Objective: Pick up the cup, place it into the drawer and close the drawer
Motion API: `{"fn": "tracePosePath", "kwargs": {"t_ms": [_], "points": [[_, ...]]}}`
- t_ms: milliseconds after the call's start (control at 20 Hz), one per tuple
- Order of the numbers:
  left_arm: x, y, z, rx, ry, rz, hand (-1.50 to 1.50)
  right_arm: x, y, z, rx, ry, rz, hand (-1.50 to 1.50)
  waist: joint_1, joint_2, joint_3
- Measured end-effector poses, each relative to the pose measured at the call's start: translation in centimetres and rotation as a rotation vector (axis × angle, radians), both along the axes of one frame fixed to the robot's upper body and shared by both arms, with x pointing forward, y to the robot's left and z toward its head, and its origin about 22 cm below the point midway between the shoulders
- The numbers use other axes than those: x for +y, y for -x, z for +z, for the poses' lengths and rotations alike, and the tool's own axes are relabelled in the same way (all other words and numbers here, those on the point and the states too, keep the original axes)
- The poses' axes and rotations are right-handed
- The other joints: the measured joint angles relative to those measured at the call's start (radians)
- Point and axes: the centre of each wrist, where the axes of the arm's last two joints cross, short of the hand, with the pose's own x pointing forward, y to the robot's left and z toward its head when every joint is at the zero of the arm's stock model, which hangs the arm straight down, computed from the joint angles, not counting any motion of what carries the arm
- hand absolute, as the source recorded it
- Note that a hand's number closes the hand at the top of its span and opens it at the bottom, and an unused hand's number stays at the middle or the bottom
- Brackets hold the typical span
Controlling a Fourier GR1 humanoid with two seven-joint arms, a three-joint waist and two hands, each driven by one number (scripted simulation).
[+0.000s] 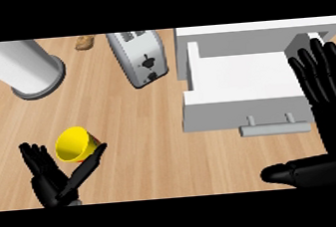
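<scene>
A yellow cup (pixel 74 145) stands upright on the wooden counter at the lower left, its mouth facing up. My left hand (pixel 54 178) is right beside it with straight fingers and the thumb reaching up along the cup's right side; nothing is grasped. The white drawer (pixel 234 78) stands pulled open at the right, its grey handle (pixel 275 126) facing me. My right hand (pixel 325 103) is open, fingers stretched upward over the drawer's right edge.
A silver toaster (pixel 140 57) lies at the back, left of the drawer. A white cylinder on a grey base (pixel 23 67) stands at the far left, and a small brown object (pixel 85 42) sits at the back edge.
</scene>
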Motion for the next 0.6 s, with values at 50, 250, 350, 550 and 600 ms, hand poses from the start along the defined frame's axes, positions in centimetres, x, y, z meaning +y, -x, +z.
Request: {"fn": "tracePosePath", "kwargs": {"t_ms": [50, 250, 350, 550, 600], "points": [[0.1, 0.6, -0.3, -0.001, -0.001, 0.004, -1.5, 0.2, 0.1, -0.2, 0.002, 0.005, -0.001, -1.5, 0.0, 0.0, 0.0], [1.1, 0.0, -1.6, -0.008, 0.002, 0.023, -1.5, 0.3, -0.3, -0.1, 0.002, 0.003, 0.009, -1.5, 0.0, 0.0, 0.0], [1.6, 0.4, -2.8, -0.004, 0.003, 0.028, -1.5, -0.1, 0.0, -0.2, 0.002, 0.001, 0.012, -1.5, 0.0, 0.0, 0.0], [2.3, 0.7, -4.2, 0.003, 0.013, 0.037, -1.5, 0.5, 0.4, 0.2, 0.002, 0.004, 0.019, -1.5, -0.001, 0.0, 0.0], [2.4, 0.7, -4.6, 0.006, 0.014, 0.038, -1.5, 0.4, 0.5, 0.1, 0.004, 0.004, 0.017, -1.5, -0.001, 0.0, 0.0]]}}
